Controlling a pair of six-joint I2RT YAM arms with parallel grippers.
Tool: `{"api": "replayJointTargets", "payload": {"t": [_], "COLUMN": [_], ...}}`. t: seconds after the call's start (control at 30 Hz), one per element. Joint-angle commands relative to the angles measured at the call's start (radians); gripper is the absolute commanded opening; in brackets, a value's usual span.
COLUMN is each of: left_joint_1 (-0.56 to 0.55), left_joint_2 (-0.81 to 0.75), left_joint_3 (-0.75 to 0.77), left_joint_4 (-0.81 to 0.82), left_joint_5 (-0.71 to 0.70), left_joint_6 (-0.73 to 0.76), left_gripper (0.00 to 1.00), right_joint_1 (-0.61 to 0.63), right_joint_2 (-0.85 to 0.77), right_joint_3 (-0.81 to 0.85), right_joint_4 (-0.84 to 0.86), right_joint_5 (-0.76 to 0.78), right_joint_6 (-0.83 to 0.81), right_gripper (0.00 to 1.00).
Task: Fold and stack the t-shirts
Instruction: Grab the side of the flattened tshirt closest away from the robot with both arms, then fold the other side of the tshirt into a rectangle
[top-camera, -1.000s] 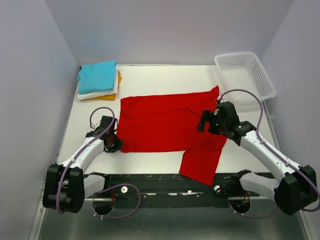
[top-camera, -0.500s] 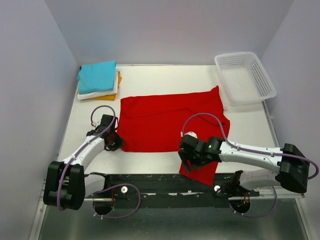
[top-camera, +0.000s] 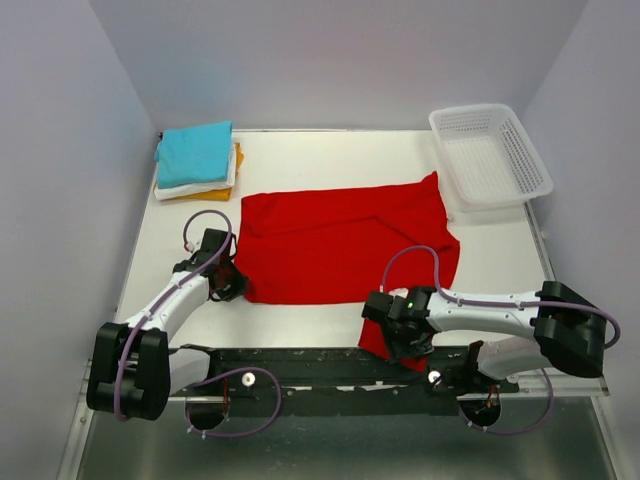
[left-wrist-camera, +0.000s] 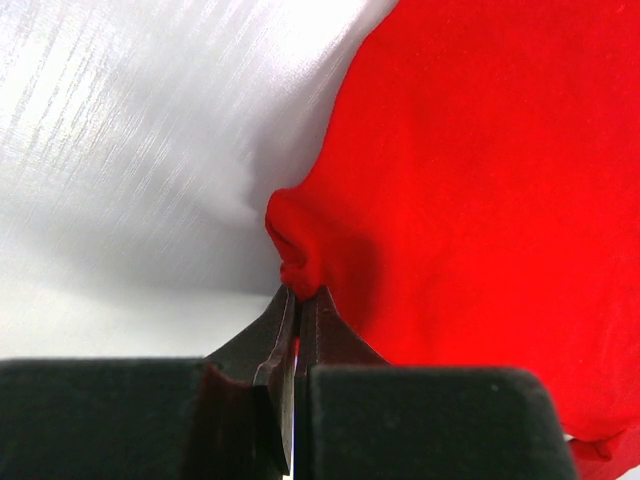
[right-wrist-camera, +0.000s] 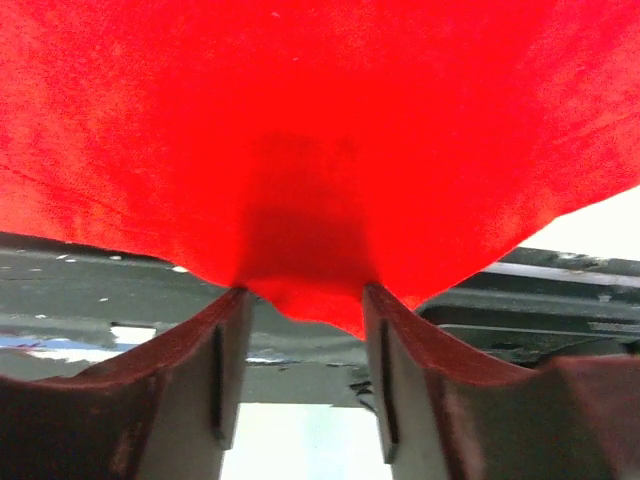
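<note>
The red t-shirt (top-camera: 330, 245) lies spread on the white table (top-camera: 300, 150), and one part of it hangs over the front edge. My left gripper (top-camera: 230, 284) is shut on a bunched bit of the shirt's near-left corner (left-wrist-camera: 295, 250); in the wrist view the left gripper (left-wrist-camera: 297, 292) has its jaws pressed together on cloth. My right gripper (top-camera: 400, 335) is low at the overhanging part. In its wrist view the right gripper (right-wrist-camera: 303, 292) has the shirt's hem (right-wrist-camera: 310, 300) dipping between jaws that stand apart. Folded turquoise, white and orange-yellow shirts (top-camera: 197, 155) are stacked at the back left.
A white lattice basket (top-camera: 490, 155) stands at the back right corner. The dark metal rail (top-camera: 300, 370) with the arm bases runs along the table's front edge, right below my right gripper. Walls close in the table on three sides.
My right arm swung from the shirt's right edge down to the overhanging part at the front, and its jaws have narrowed. The left arm has not moved.
</note>
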Motion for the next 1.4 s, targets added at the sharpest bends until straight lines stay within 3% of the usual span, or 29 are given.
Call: {"api": "replayJointTargets", "payload": {"t": [0.0, 0.03, 0.07, 0.17, 0.37, 0.5, 0.73, 0.97, 1.1, 1.37], "left_joint_1": [-0.003, -0.004, -0.004, -0.004, -0.004, -0.003, 0.01, 0.064, 0.086, 0.109], "left_joint_2": [-0.023, -0.024, -0.025, -0.029, -0.04, -0.017, 0.087, 0.199, 0.293, 0.402], "left_joint_3": [-0.001, 0.002, 0.004, 0.018, 0.057, 0.099, 0.226, 0.353, 0.429, 0.513], "left_joint_4": [0.006, 0.003, 0.001, -0.008, -0.015, -0.007, -0.019, -0.031, -0.051, -0.055], "left_joint_5": [0.013, 0.016, 0.016, 0.016, 0.058, 0.055, 0.06, 0.062, 0.08, 0.094], "left_joint_6": [0.014, 0.015, 0.015, 0.019, 0.031, 0.048, 0.07, 0.089, 0.107, 0.106], "left_gripper": [0.0, 0.0, 0.0, 0.0, 0.0, 0.0, 0.0, 0.0, 0.0, 0.0], "right_joint_1": [0.006, 0.006, 0.006, 0.005, -0.04, -0.191, -0.459, -0.642, -0.7, -0.78], "right_joint_2": [0.04, 0.041, 0.036, 0.004, -0.026, -0.038, 0.024, 0.181, 0.258, 0.415], "right_joint_3": [-0.081, -0.078, -0.068, 0.001, 0.199, 0.287, 0.448, 0.586, 0.613, 0.724], "right_joint_4": [0.069, 0.062, 0.046, -0.029, -0.167, -0.051, 0.249, 0.434, 0.587, 0.647], "right_joint_5": [-0.05, -0.035, -0.002, 0.084, 0.399, 0.505, 0.544, 0.484, 0.48, 0.411], "right_joint_6": [0.07, 0.079, 0.088, 0.095, 0.106, -0.041, -0.31, -0.428, -0.53, -0.63], "right_gripper": [0.41, 0.18, 0.07, 0.01, 0.01, 0.01, 0.01, 0.01, 0.01, 0.01]}}
